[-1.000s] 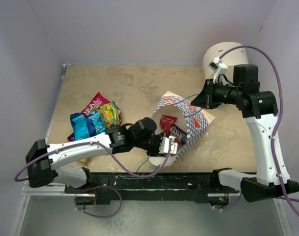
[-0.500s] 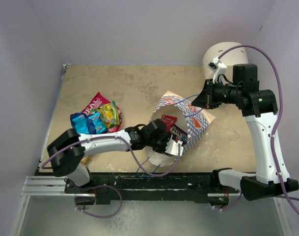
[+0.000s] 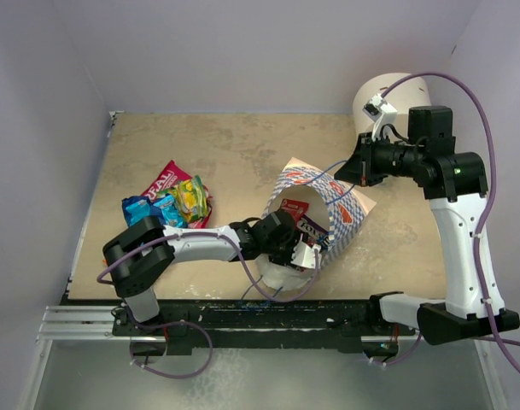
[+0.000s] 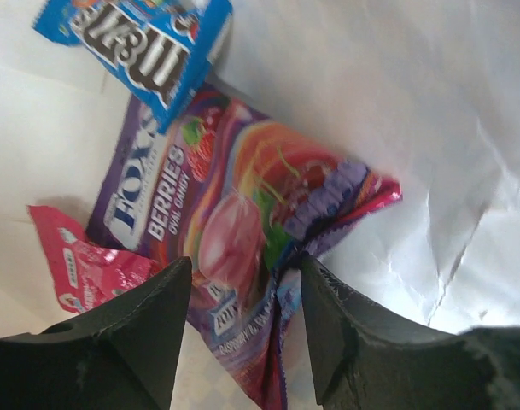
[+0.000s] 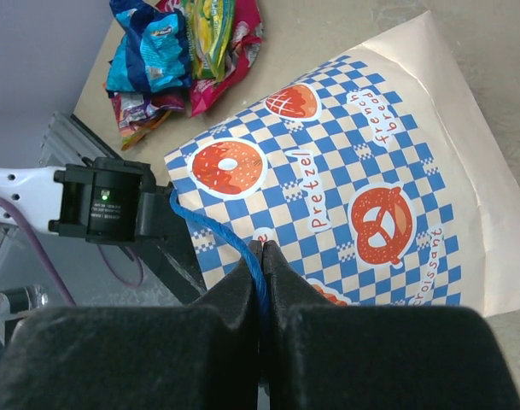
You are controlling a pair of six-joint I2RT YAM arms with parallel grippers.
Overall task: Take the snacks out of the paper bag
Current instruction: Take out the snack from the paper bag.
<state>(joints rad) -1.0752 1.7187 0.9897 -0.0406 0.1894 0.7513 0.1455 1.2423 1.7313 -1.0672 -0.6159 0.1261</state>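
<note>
A pile of snacks (image 3: 167, 205) lies on the table (image 3: 242, 145) at left, outside the bag (image 3: 341, 209). The left gripper (image 4: 242, 275) is inside the bag's mouth, its fingers (image 4: 131, 333) spread to either side of a purple packet (image 4: 242, 213) and not closed on it. A pink packet (image 4: 76, 265) lies just beside it at left, and a blue packet (image 4: 148, 43) overlaps its upper end. Judged from their look, the packets are light, soft and glossy, so probably slippery. Take the purple one across its crimped near edge. The bag is thin paper and will likely slide or crumple if pushed. The right gripper (image 5: 261, 249) has its fingers pressed together on the blue cord (image 5: 213, 231), holding the bag tilted with its mouth open. The table is flat, tan and mottled. Plain walls close three sides, and a white cylinder (image 3: 388, 94) stands at far right.
</note>
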